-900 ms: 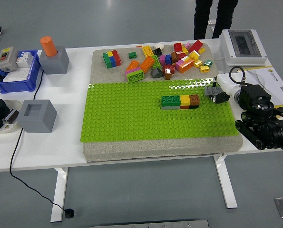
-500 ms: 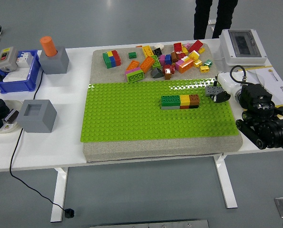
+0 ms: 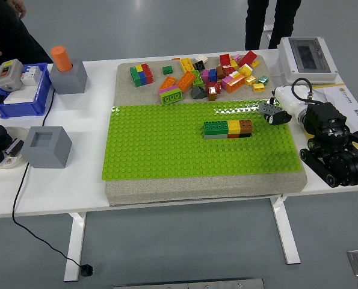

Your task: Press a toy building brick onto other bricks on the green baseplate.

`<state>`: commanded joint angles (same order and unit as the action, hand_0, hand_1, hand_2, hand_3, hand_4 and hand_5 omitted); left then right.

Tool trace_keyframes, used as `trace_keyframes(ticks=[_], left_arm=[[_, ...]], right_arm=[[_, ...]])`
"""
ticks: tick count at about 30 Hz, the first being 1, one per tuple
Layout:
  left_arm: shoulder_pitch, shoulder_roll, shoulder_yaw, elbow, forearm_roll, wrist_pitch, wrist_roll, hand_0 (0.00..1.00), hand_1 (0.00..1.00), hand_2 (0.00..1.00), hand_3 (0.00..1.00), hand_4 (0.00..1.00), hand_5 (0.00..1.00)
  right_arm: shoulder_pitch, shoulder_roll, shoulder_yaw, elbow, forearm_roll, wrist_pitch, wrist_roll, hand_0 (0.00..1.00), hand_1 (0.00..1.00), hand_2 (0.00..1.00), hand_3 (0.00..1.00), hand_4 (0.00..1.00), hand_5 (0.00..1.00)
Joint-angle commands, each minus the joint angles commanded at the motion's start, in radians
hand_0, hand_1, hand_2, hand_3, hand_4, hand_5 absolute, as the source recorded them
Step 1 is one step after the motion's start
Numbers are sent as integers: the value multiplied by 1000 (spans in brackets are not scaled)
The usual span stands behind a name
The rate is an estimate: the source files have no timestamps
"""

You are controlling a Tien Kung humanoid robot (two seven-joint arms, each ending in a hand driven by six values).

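Gripping a grey brick [image 3: 266, 108] in curled fingers, right hand [image 3: 279, 114] over green baseplate [image 3: 166, 144], beside brick row [image 3: 228, 128].

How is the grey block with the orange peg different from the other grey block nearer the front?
The far grey block has an orange peg standing in its top; the near grey block shows an empty square hole. The far one sits beside the blue bin, the near one beside a black cable. Both are grey cubes.

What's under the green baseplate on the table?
A grey mat lies under the green baseplate, showing along its near edge and beyond its far edge, where loose bricks are piled. The baseplate covers the middle of the mat, so anything else beneath cannot be seen.
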<state>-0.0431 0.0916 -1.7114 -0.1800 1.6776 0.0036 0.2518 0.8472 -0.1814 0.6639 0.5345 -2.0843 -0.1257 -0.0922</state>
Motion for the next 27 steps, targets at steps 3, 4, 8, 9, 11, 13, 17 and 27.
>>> trace_keyframes(ticks=[3, 4, 8, 9, 11, 13, 17, 27], left_arm=[[0, 0, 1, 0, -2, 1, -1, 785, 798, 778, 432, 998, 840], [0, 0, 1, 0, -2, 1, -1, 785, 798, 778, 432, 998, 840], [2, -1, 2, 0, -5, 2, -2, 785, 799, 779, 431, 998, 841], [2, -1, 2, 0, -6, 2, -2, 785, 799, 779, 431, 998, 841], [3, -1, 2, 0, -8, 2, -2, 785, 799, 779, 431, 998, 841], [4, -1, 3, 0, -9, 2, -2, 785, 799, 779, 431, 998, 841], [6, -2, 2, 0, -8, 2, -2, 786, 799, 780, 429, 998, 842], [8, -3, 3, 0, -8, 2, -2, 786, 801, 783, 429, 998, 841]], right_arm=[[-2, -9, 7, 27, -15, -1, -2, 751, 804, 854, 541, 687, 347], [-3, -12, 9, 37, -19, 0, -4, 751, 804, 854, 541, 687, 347], [-10, -39, 9, 107, -31, 11, -20, 756, 812, 859, 541, 687, 348], [-12, -45, 6, 125, -28, 15, -25, 756, 812, 859, 541, 687, 348], [-17, -64, -5, 166, -16, 31, -43, 756, 812, 859, 541, 687, 348], [-25, -82, -14, 218, -2, 52, -66, 756, 812, 859, 541, 687, 348], [-39, -100, -24, 318, 2, 90, -104, 779, 825, 866, 538, 689, 350], [-39, -92, -74, 523, 11, 125, -141, 797, 830, 868, 552, 694, 354]])
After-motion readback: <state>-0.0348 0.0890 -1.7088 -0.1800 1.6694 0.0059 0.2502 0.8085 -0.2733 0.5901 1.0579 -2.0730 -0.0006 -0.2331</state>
